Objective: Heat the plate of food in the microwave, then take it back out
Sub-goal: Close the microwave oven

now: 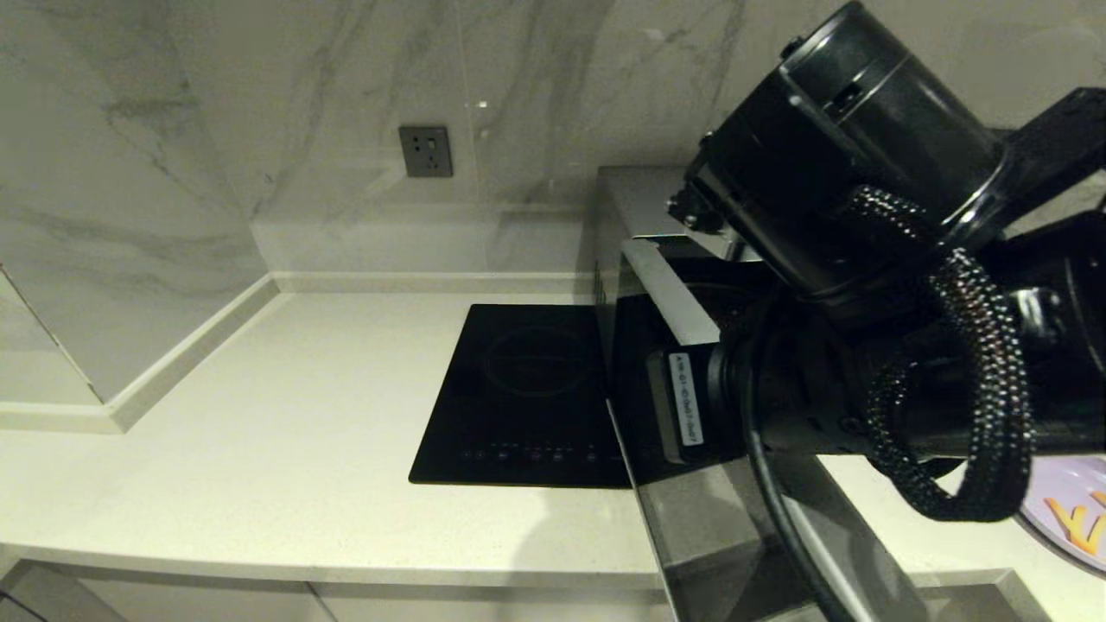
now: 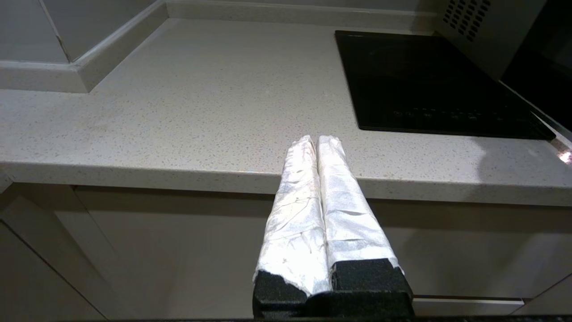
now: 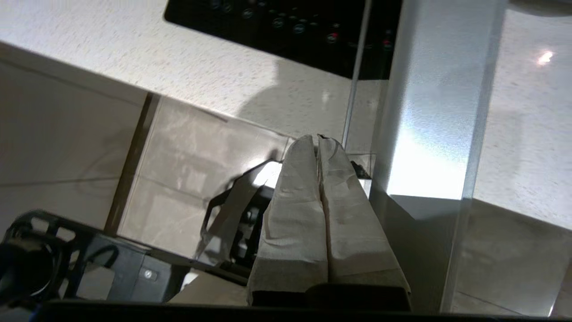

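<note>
Dim warm light; glare on microwave door

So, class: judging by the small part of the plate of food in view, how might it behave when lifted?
The plate of food looks rigid and shallow, so it should probably lift stiffly. Its loose fry-like sticks could slide if tilted. It shows only at the counter's right edge, so its weight is guesswork.

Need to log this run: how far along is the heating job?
So far: the door of the microwave stands open. In hand: the right gripper, shut and empty, sits beside the door's edge; the left gripper, shut, hangs off the front of the counter. Left: the plate of food lies on the counter outside the oven; whether it was heated cannot be told.
</note>
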Tool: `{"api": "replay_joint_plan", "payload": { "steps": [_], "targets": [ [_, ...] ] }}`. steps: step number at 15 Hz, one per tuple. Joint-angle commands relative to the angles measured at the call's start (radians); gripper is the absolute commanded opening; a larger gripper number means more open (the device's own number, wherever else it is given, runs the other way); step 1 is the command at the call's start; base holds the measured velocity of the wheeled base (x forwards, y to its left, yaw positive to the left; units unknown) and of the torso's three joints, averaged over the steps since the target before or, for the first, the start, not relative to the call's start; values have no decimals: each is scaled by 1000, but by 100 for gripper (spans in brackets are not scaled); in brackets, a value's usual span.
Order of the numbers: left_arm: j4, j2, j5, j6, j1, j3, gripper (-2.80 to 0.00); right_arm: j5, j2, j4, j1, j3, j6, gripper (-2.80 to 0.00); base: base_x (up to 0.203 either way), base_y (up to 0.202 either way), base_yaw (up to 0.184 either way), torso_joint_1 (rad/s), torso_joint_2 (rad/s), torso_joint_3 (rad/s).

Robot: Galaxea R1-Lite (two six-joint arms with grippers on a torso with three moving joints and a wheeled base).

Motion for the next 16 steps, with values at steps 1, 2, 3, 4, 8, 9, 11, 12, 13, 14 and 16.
{"api": "replay_joint_plan", "payload": {
  "steps": [1, 2, 3, 4, 8, 9, 11, 12, 13, 14, 16],
  "targets": [
    [-1, 0, 0, -1, 0, 0, -280, -15, -57, 6, -45, 48, 7, -280, 0, 0, 0, 0, 0, 0],
    [-1, 0, 0, -1, 0, 0, -280, -29, -72, 6, -66, 91, 12, -280, 0, 0, 0, 0, 0, 0],
    [-1, 0, 0, -1, 0, 0, -280, -52, -86, 6, -85, 142, 29, -280, 0, 0, 0, 0, 0, 0],
    [-1, 0, 0, -1, 0, 0, -280, -69, -103, 6, -108, 188, 71, -280, 0, 0, 0, 0, 0, 0],
    [-1, 0, 0, -1, 0, 0, -280, -79, -181, 1, -218, 277, 176, -280, 0, 0, 0, 0, 0, 0],
    [-1, 0, 0, -1, 0, 0, -280, -78, -200, -3, -247, 291, 181, -280, 0, 0, 0, 0, 0, 0],
    [-1, 0, 0, -1, 0, 0, -280, -79, -228, -31, -312, 325, 184, -280, 0, 0, 0, 0, 0, 0],
    [-1, 0, 0, -1, 0, 0, -280, -79, -238, -51, -349, 344, 183, -280, 0, 0, 0, 0, 0, 0],
    [-1, 0, 0, -1, 0, 0, -280, -79, -244, -66, -391, 358, 183, -280, 0, 0, 0, 0, 0, 0],
    [-1, 0, 0, -1, 0, 0, -280, -79, -245, -78, -437, 367, 183, -280, 0, 0, 0, 0, 0, 0],
    [-1, 0, 0, -1, 0, 0, -280, -79, -236, -118, -546, 387, 183, -280, 0, 0, 0, 0, 0, 0]
  ]
}}
